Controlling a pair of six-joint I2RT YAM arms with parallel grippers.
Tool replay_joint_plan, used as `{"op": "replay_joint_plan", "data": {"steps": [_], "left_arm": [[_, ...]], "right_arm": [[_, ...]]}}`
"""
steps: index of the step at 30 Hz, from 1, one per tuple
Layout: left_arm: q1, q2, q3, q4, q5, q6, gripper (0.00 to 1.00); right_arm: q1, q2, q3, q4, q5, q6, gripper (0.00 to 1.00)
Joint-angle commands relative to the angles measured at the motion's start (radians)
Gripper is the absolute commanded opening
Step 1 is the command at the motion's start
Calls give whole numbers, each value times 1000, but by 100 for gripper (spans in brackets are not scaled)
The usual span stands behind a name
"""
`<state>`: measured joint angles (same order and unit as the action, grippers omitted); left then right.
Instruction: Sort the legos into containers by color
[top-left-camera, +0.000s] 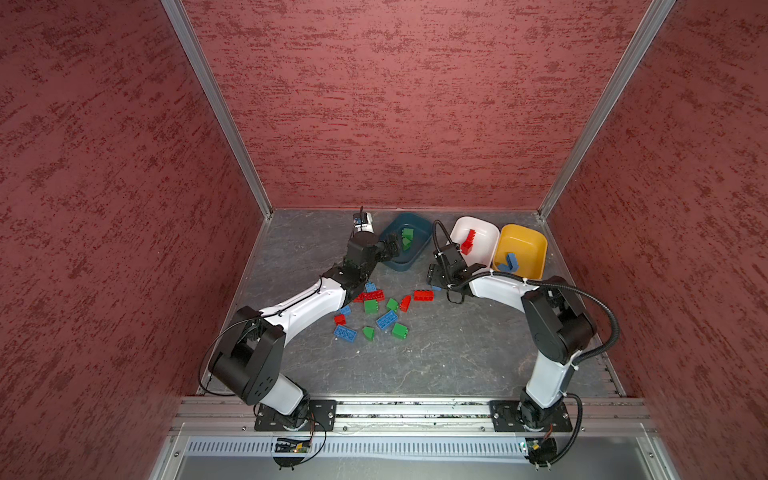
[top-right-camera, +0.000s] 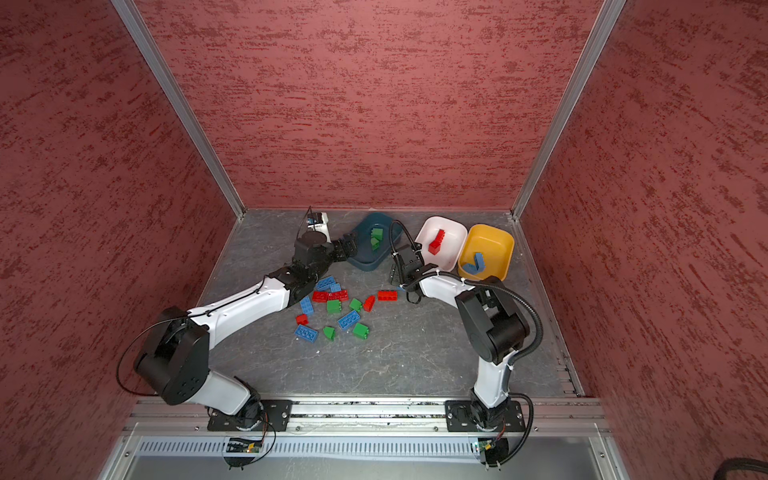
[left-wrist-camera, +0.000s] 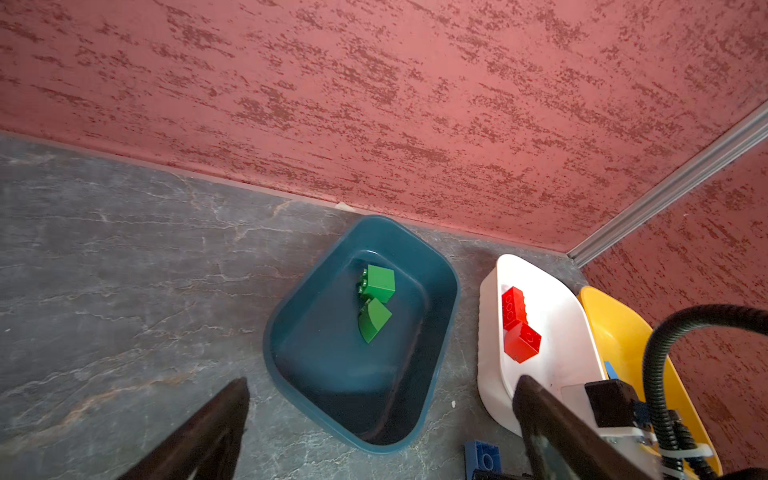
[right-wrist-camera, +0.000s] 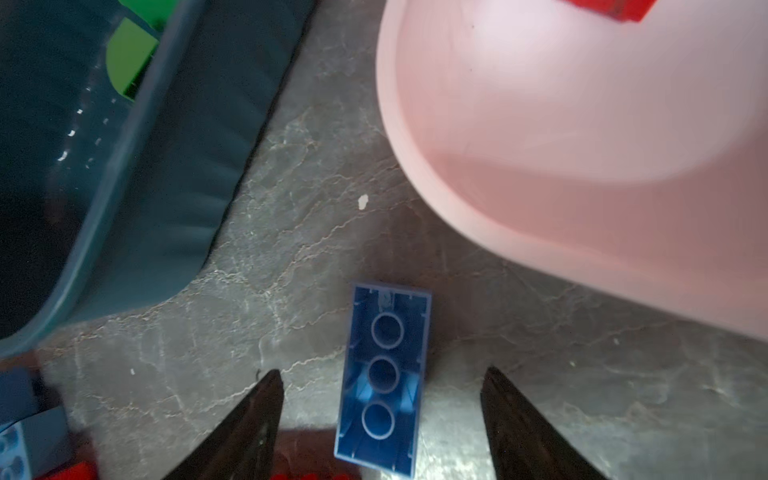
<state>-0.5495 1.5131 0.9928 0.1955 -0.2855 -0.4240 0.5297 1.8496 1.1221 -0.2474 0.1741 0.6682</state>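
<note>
Right tool (right-wrist-camera: 382, 372) is hanging with its two dark tapered fingers spread partway, straddling a blue rectangular plastic brick (right-wrist-camera: 384, 332) and leaving a gap on either side of it. That brick is lying upside down on the grey veined stone-look desk (right-wrist-camera: 291, 249), showing a hollow underside with three round tubes in a row. It is resting between the dark teal rounded-rectangular plastic tub (right-wrist-camera: 187, 166) and the white rounded plastic tub (right-wrist-camera: 540, 145), touching neither. Left tool (left-wrist-camera: 383, 379) is hovering by the teal tub's edge with its fingers spread wide, gripping nothing. Inside that smooth, glossy tub a green square studded brick (left-wrist-camera: 380, 282) is lying on its side, touching a green rounded wedge (left-wrist-camera: 374, 318). Two red studded bricks (left-wrist-camera: 515, 316) are sitting together in the white tub, and in a top view two blue bricks (top-left-camera: 510, 262) are leaning in a V inside the mustard yellow plastic tub (top-left-camera: 528, 241), which is standing just beside the white one. In both top views, loose red, green and blue bricks (top-left-camera: 374, 307) are lying scattered on the desk between the arms, some rectangular, some wedge-shaped.
</note>
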Motion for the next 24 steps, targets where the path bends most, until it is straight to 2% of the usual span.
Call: {"op": "replay_joint_plan", "data": {"steps": [1, 4, 7, 10, 13, 17, 24], "left_arm": [[7, -39, -25, -26, -64, -29, 99], [8, -55, -41, -31, -94, -48, 99], [15, -58, -43, -43, -78, -39, 99], [22, -53, -40, -44, 37, 10, 99], [13, -47, -39, -44, 64, 14, 99], [10, -2, 17, -135, 24, -14, 99], [-24, 28, 44, -127, 8, 11, 99]], "right_arm": [[16, 30, 39, -15, 54, -10, 72], [20, 66, 64, -31, 69, -18, 64], [23, 97, 84, -39, 60, -28, 57], [30, 110, 96, -57, 66, -40, 49], [32, 106, 83, -56, 69, -69, 40], [32, 68, 27, -4, 21, -130, 33], [32, -79, -101, 55, -50, -222, 24]]}}
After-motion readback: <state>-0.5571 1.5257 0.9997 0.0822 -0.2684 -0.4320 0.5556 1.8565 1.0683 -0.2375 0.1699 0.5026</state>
